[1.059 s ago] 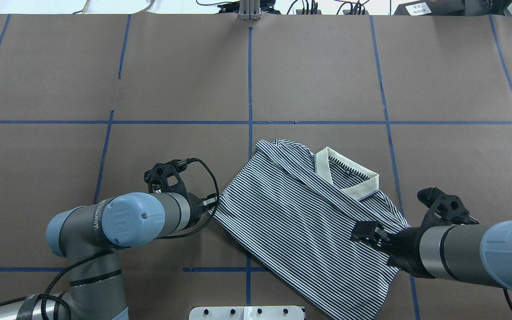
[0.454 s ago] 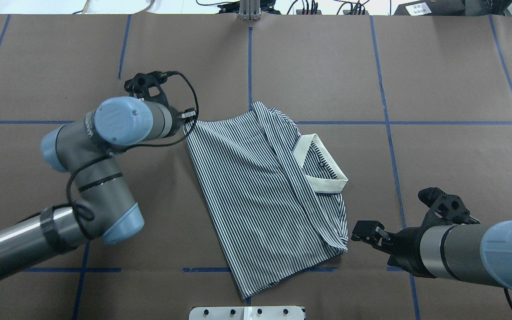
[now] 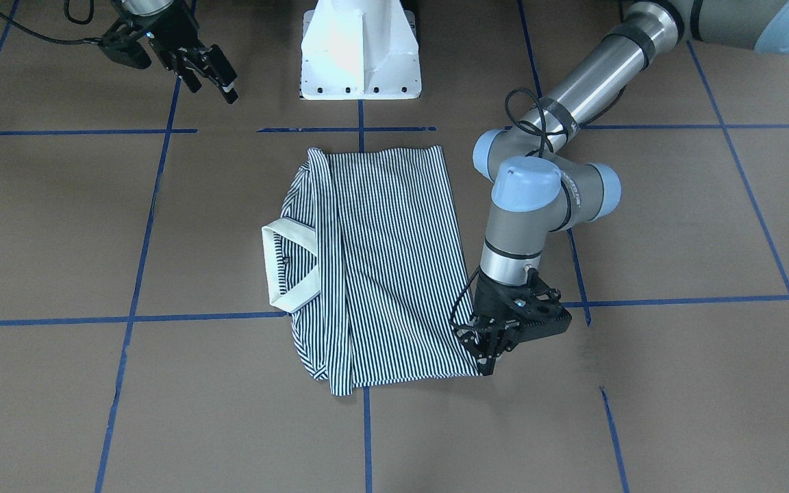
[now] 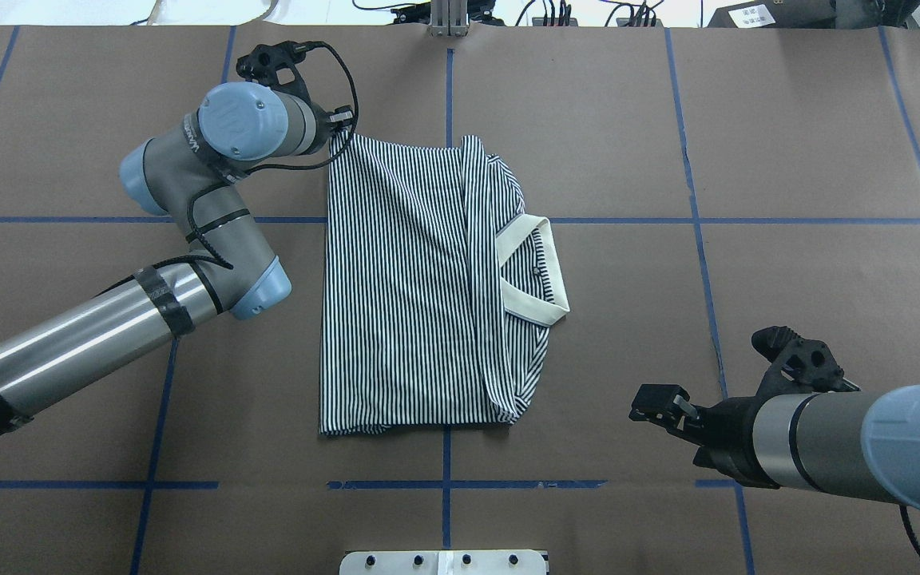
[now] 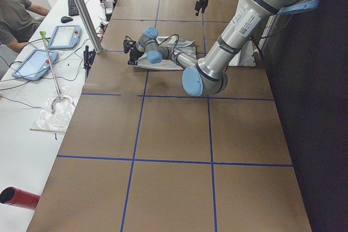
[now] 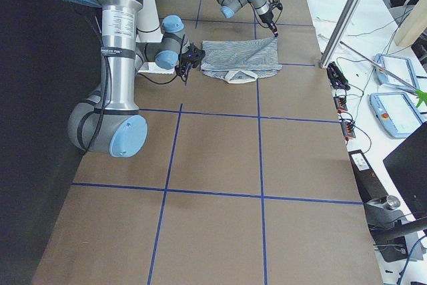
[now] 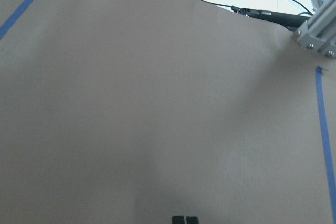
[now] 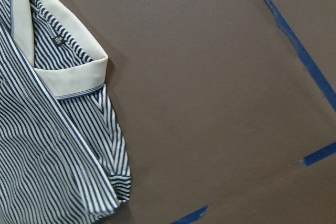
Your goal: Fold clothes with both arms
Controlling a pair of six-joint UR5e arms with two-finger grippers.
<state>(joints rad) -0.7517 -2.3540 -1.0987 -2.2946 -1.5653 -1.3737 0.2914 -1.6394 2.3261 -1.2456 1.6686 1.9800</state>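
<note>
**A:** How far is the folding, in your opinion?

**B:** On the brown counter [image 4: 787, 144] the striped shirt [image 4: 404, 287] lies in the middle as a long, narrow rectangle. I think the side folds are done. I judge that at least 1 fold across its length remains, and then some smoothing.

**A:** And the 2 arms?

**B:** The left arm [image 4: 69, 351] reaches to the far corner of the shirt on the robot's left. The right arm [image 4: 827, 439] waits on the near right side, well apart from the cloth.

**A:** Are they holding something?

**B:** The left end effector [image 3: 487, 366] pinches that far corner, fingers pressed together on the fabric. From the right side camera the corner looks a little raised. The right end effector [image 4: 648, 403] has its fingers spread and holds nothing.

**A:** What about edges and room?

**B:** The near short edge lies flat, just before the blue tape line [image 4: 468, 484] and near the base plate [image 4: 444, 561]. On the right long edge the fabric is thick and a little uneven. The cream collar [image 4: 556, 271] sticks out there. Bare counter shows on every side, most of it toward the right.
</note>
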